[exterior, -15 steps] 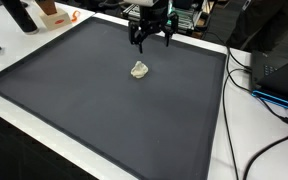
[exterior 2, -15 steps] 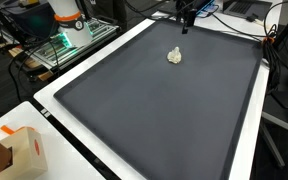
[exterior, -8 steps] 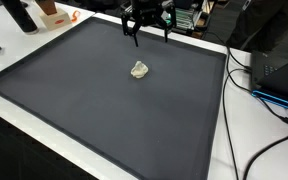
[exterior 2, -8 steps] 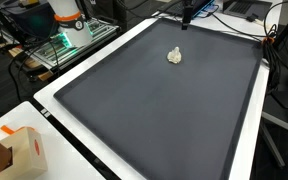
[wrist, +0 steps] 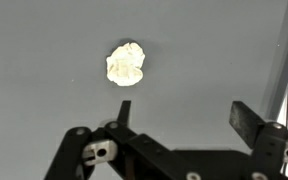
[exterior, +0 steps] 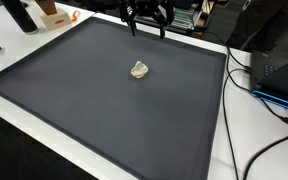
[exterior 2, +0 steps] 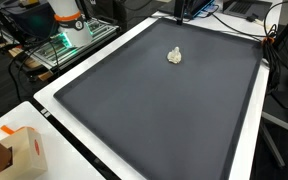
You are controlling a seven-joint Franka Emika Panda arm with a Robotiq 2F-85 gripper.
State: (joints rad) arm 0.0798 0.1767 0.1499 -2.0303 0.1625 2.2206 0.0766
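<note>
A small crumpled whitish lump [exterior: 139, 69] lies on the dark grey mat [exterior: 84, 100], also seen in the other exterior view [exterior 2: 175, 56] and in the wrist view [wrist: 126, 63]. My gripper [exterior: 149, 29] hangs high above the mat's far edge, well above and behind the lump. Its jaws stand wide apart and hold nothing. In the wrist view the gripper [wrist: 184, 112] shows two dark fingers [wrist: 250, 118] spread, with the lump ahead of them on bare mat. In the other exterior view only the gripper's lower tip [exterior 2: 181, 16] shows at the top edge.
The mat lies on a white table [exterior: 229, 120]. Black cables [exterior: 269, 100] and a dark device [exterior: 279, 70] lie beside it. A cardboard box [exterior 2: 19, 150] stands at the table's corner. Equipment with green lights [exterior 2: 64, 40] stands beyond the table.
My gripper has risen from well above the mat's far part to higher up, still open. The lump has not moved.
</note>
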